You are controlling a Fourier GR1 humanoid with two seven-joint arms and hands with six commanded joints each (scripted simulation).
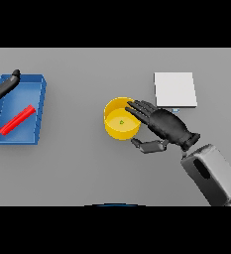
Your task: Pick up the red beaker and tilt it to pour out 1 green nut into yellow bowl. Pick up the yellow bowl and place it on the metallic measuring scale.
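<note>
Currently, head view: red beaker (18, 119) lies on its side in blue tray (39, 106), left of frame, long axis running lower left to upper right. Yellow bowl (118, 130) at centre, upright, green nut (121, 122) inside. Right hand (167, 126) at bowl's right rim, fingers spread over opening, thumb below. Metallic scale (175, 89) upper right, near bowl. Left hand (4, 87) at tray's upper left corner, fingers loosely extended.

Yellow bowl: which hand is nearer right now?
Right. The right hand is at the yellow bowl, fingers over its right rim. The left hand is far off, above the blue tray.
</note>
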